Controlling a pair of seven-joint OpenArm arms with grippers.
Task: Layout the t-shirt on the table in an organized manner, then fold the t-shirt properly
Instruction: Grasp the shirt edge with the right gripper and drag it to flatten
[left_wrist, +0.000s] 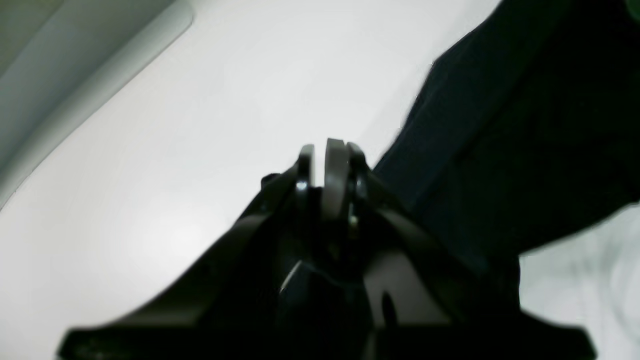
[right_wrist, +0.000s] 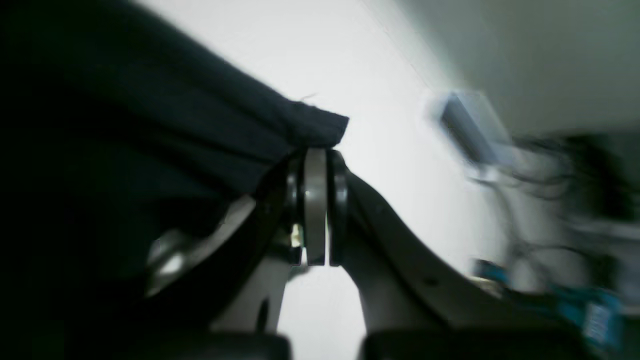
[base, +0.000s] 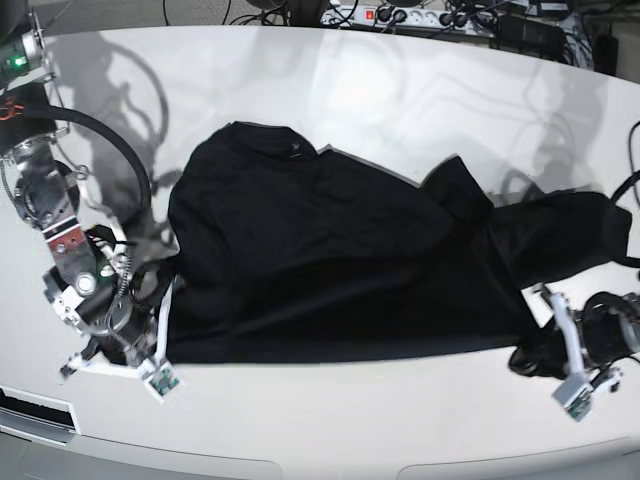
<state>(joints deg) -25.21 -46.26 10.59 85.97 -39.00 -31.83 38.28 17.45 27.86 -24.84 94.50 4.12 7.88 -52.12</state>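
Black t-shirt (base: 330, 260) spread across white tabletop (base: 400, 90); right gripper (right_wrist: 316, 150) jaws pinched on its corner; left gripper (left_wrist: 327, 150) jaws closed on its edge.

Both arms raised, left hand (left_wrist: 327, 150) and right hand (right_wrist: 316, 155) closed (fingers together).
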